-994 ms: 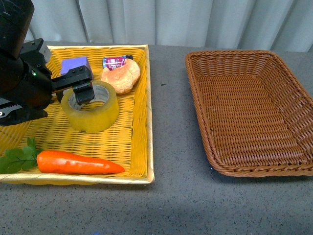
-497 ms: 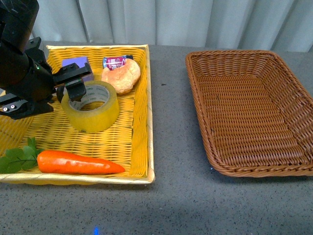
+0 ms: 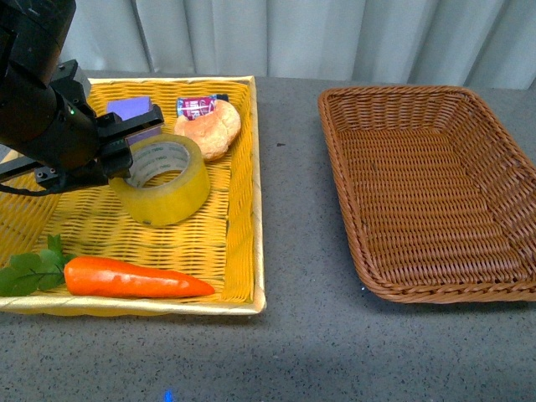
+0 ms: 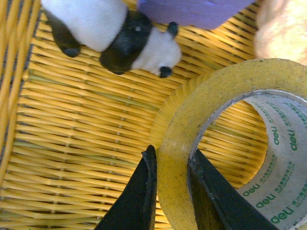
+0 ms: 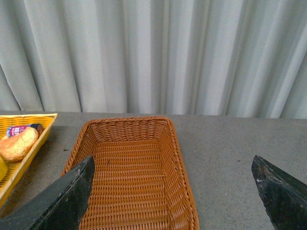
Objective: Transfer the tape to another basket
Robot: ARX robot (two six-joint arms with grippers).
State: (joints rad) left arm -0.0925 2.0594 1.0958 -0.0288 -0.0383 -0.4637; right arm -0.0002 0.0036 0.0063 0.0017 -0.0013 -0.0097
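Note:
The tape (image 3: 172, 186), a wide yellowish roll with a pale printed core, sits tilted in the bright yellow tray (image 3: 239, 251). My left gripper (image 3: 117, 159) is shut on the roll's left wall. In the left wrist view one finger is outside and one inside the tape (image 4: 211, 100), clamping its wall at the gripper (image 4: 172, 163). The dark brown wicker basket (image 3: 502, 167) stands at the right with nothing in it. My right gripper (image 5: 172, 191) is open, in front of the brown basket (image 5: 134, 172), with nothing between its fingers.
The yellow tray also holds an orange carrot (image 3: 134, 279) with green leaves at the front, a bread roll (image 3: 209, 128), a small purple packet (image 3: 197, 105) and a purple block (image 3: 130, 109). A black-and-white toy (image 4: 120, 33) lies near the tape. A grey curtain hangs behind the table.
My left gripper has shifted slightly right and closed on the tape's wall. The roll has tilted and shifted slightly right. The right arm has not moved.

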